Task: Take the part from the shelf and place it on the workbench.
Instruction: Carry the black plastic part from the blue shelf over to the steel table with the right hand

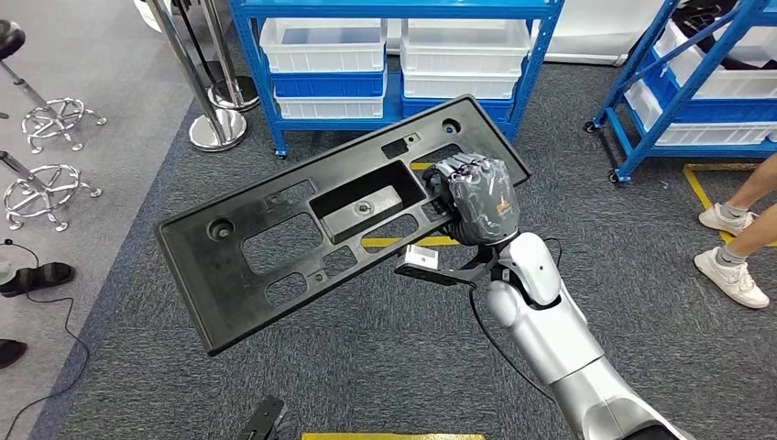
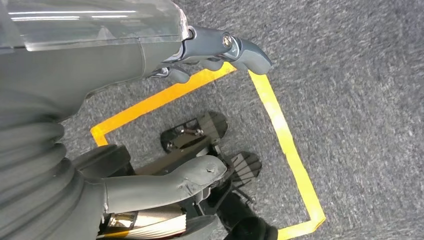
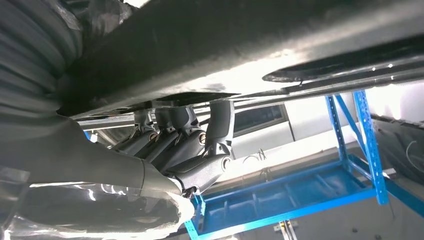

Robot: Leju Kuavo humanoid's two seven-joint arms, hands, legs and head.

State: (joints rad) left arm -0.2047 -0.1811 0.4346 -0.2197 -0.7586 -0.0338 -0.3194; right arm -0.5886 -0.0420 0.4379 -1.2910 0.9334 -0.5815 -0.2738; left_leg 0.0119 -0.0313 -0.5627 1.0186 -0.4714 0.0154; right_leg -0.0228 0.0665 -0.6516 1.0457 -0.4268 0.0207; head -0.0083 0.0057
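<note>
The part (image 1: 302,225), a long flat black plastic panel with many cut-outs, is held in the air above the grey carpet (image 1: 385,367), turned so that its far end points toward the blue shelf (image 1: 394,55). It is gripped by the right hand (image 1: 476,197) near that end, with the fingers (image 3: 170,135) hooked through an opening and clamped on the edge, as is seen from below in the right wrist view. This grip is probably chosen because an opening gives a firm hold on a thin panel. Since only one end is held, the long free end may swing.

The left hand (image 2: 200,120) hangs toward the floor above a yellow tape line (image 2: 280,130); its fingers are apart and nothing is held. The part is judged to be already off the shelf, and the workbench is not yet reached.
</note>
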